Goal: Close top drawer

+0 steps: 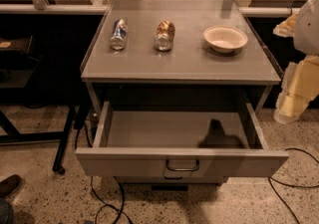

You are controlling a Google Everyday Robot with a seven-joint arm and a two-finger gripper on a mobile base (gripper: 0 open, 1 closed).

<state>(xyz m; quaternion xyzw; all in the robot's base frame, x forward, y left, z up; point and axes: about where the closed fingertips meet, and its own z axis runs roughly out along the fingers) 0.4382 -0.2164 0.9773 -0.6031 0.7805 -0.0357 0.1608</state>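
Note:
The top drawer (182, 162) of the grey metal table is pulled wide open toward me. Its flat front panel carries a small dark wire loop handle (182, 166) at the centre. The drawer's inside (164, 128) holds nothing; only a dark shadow lies at its right front. My arm comes in at the right edge, with my gripper (295, 93) as pale yellowish parts hanging beside the table's right side. It is above and to the right of the drawer's right front corner, apart from the drawer.
On the tabletop (184, 63) lie a blue can (118, 34) and a brown can (164, 35), both on their sides, and a white bowl (225, 38) stands to their right. Black cables (107, 203) run on the floor. A dark frame (35, 93) stands left.

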